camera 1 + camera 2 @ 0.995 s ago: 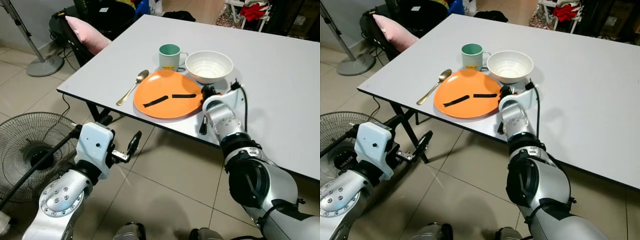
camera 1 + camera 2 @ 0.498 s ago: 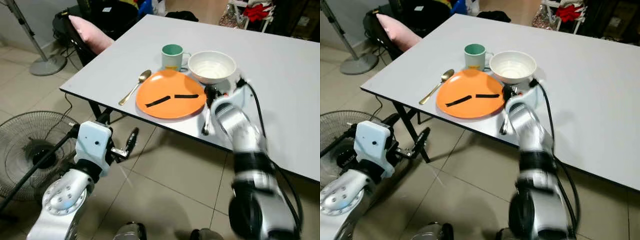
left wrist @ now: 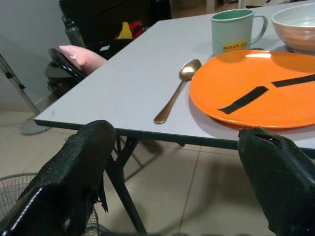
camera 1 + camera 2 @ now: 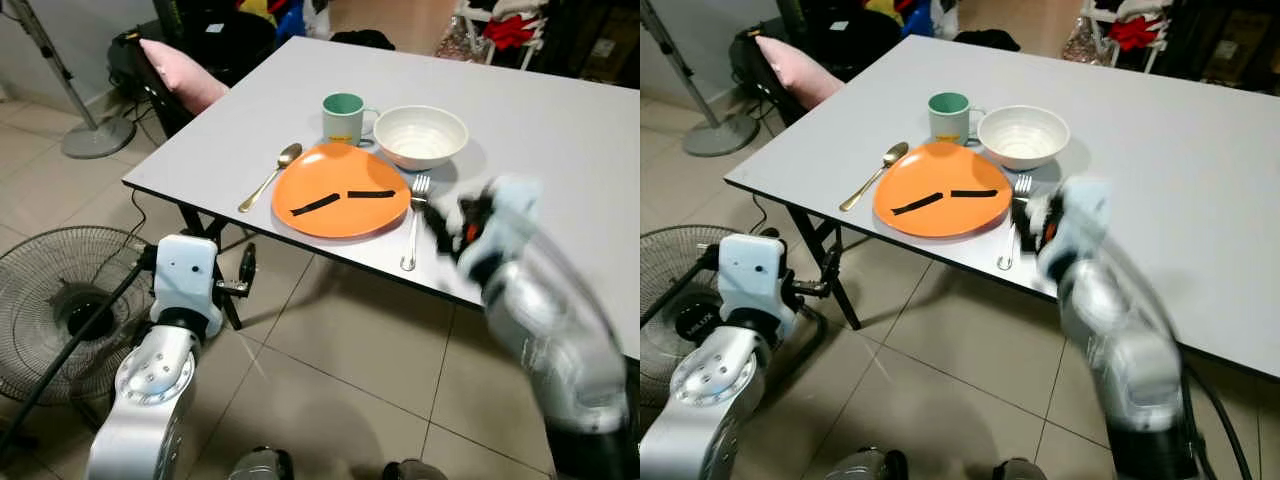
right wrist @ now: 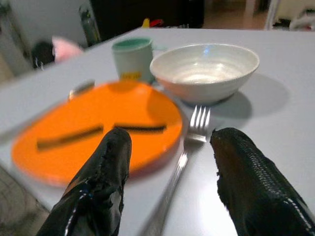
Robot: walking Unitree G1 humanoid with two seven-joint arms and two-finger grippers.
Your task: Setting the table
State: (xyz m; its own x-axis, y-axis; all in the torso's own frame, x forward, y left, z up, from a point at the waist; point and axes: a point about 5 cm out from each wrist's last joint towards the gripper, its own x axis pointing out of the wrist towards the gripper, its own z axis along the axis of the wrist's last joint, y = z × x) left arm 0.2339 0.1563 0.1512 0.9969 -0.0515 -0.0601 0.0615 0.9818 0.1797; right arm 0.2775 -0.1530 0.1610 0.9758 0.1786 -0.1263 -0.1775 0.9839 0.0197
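On the white table [image 4: 590,130] the setting reads from the orange plate [image 4: 341,190] outward: a gold spoon [image 4: 268,176] lies at the plate's 9 o'clock, a green mug [image 4: 343,117] stands at 12 o'clock, a white bowl [image 4: 420,135] sits at about 1 o'clock just beside the plate's rim, and a silver fork [image 4: 412,222] lies at 3 o'clock, tines toward the bowl and handle toward the table's near edge. 2 black strips lie across the plate. The right gripper [image 5: 170,189] is moving away, above and to the right of the fork, its 2 fingers spread apart with nothing between them; the arm is motion-blurred in the head views. The left gripper [image 3: 182,182] hangs in front of the table edge, higher than the top, at the plate's 7 o'clock, also parted and empty. The fork looks thin, stiff, light and slick, and it lies flat on a smooth top, so it would likely skid under a push; the narrow handle near its middle seems the best place to pinch it, across its width. The bowl and mug look breakable, so any sideways nudge near them is a risk.
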